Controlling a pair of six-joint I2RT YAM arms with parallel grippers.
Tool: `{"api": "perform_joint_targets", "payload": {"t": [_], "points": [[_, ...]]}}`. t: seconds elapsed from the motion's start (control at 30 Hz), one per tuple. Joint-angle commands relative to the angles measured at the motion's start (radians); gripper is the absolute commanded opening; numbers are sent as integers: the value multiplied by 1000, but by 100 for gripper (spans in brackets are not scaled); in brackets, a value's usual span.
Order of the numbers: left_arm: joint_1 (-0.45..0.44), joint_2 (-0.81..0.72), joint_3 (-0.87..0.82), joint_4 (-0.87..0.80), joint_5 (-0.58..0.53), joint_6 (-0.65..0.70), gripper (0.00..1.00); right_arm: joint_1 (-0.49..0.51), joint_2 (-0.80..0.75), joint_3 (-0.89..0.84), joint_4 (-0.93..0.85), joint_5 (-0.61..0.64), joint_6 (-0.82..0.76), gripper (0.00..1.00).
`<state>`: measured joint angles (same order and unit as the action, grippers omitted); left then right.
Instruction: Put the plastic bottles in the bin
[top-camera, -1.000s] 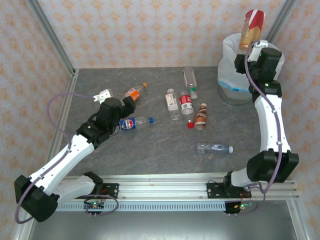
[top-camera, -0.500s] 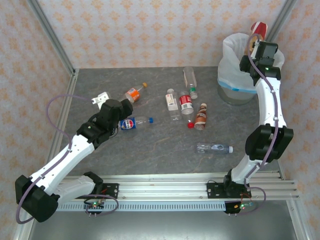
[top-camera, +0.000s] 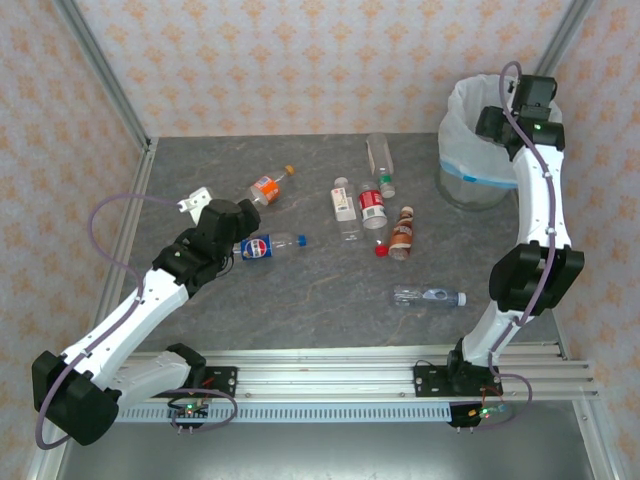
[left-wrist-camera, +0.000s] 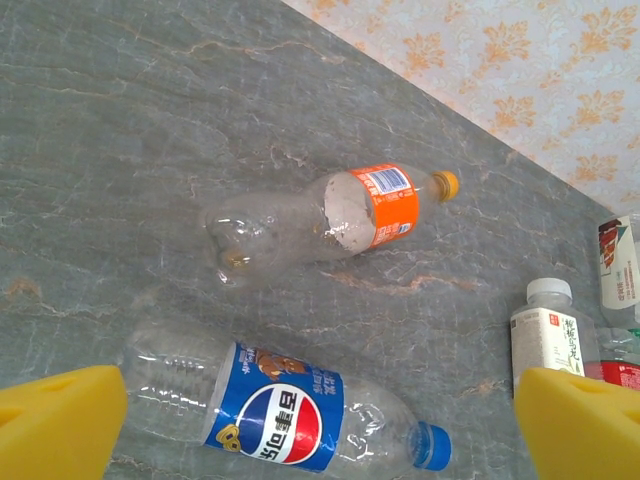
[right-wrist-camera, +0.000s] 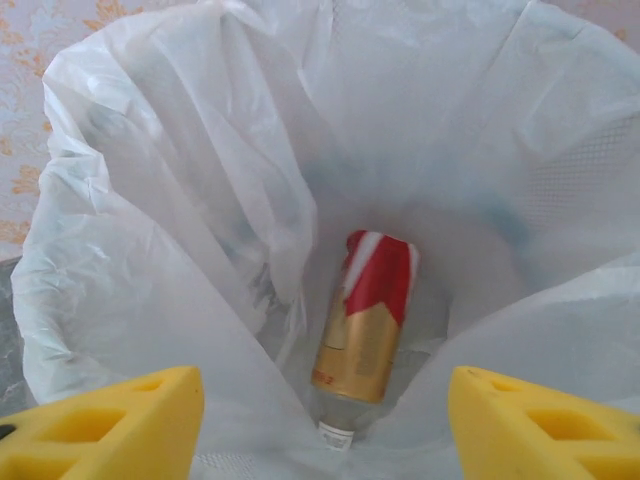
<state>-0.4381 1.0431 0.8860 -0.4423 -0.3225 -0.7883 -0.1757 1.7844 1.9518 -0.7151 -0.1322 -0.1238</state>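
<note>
My right gripper (right-wrist-camera: 322, 405) stands over the mouth of the bin (top-camera: 462, 178), which sits at the far right corner of the table (top-camera: 300, 300). Its two yellow fingers (right-wrist-camera: 100, 425) are parted wide and nothing is between them. Below them, at the bottom of the white bag liner (right-wrist-camera: 150, 160), a red-and-gold-labelled bottle (right-wrist-camera: 368, 312) lies with its neck toward the camera, free of the gripper. My left gripper (left-wrist-camera: 320, 430) is over the left half of the table, jaws fully spread and holding nothing. The blue-labelled bottle (left-wrist-camera: 280, 415) lies on its side on the table under the gap between those fingers, and they do not touch it. Just beyond it, toward the far edge, lies the orange-labelled bottle (left-wrist-camera: 330, 215), also on its side and apart from the blue one. Near the middle of the table a white-labelled bottle (top-camera: 344, 203) and a red-labelled bottle (top-camera: 372, 206) lie side by side. A largely clear bottle (top-camera: 379, 158) lies just beyond them toward the far edge, and a brown-labelled bottle (top-camera: 402, 232) lies just to their right. A pale-labelled bottle (top-camera: 428, 296) lies alone, closer to the near edge.
</note>
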Motion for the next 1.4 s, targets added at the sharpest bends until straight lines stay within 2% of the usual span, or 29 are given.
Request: {"api": "perform_joint_targets", "payload": {"t": [0.0, 0.17, 0.3, 0.43, 0.63, 0.77, 0.8, 0.83, 0.87, 0.93, 1.0, 1.13, 1.27, 1.37], "points": [[11, 5, -15, -27, -23, -21, 100, -4, 5, 46, -43, 18, 21, 68], [17, 9, -24, -23, -21, -27, 100, -4, -29, 55, -61, -18, 48, 71], [21, 25, -31, -11, -12, -35, 100, -4, -116, -18, -44, -67, 68, 74], [26, 51, -31, 9, 5, -37, 100, -4, -234, -174, 17, -106, 105, 77], [31, 100, -9, 21, 35, -35, 100, 4, -422, -457, 141, -264, 186, 81], [32, 123, -1, 31, 45, -35, 100, 18, -492, -588, 199, -323, 232, 82], [31, 128, 1, 31, 49, -33, 100, 24, -503, -612, 199, -337, 234, 84], [31, 133, 3, 32, 53, -32, 100, 30, -512, -633, 190, -356, 226, 96], [30, 136, 4, 32, 55, -30, 100, 35, -515, -647, 178, -404, 193, 99], [30, 146, 6, 34, 62, -28, 100, 64, -527, -675, 131, -534, 49, 99], [32, 154, 7, 38, 62, -25, 100, 113, -525, -686, 77, -557, -88, 99], [33, 178, 19, 45, 75, -17, 100, 169, -495, -710, -29, -465, -312, 99], [36, 193, 39, 30, 78, 1, 100, 202, -491, -757, -168, -442, -521, 99], [39, 198, 34, 30, 71, 2, 100, 268, -512, -802, -261, -349, -646, 99]]}}
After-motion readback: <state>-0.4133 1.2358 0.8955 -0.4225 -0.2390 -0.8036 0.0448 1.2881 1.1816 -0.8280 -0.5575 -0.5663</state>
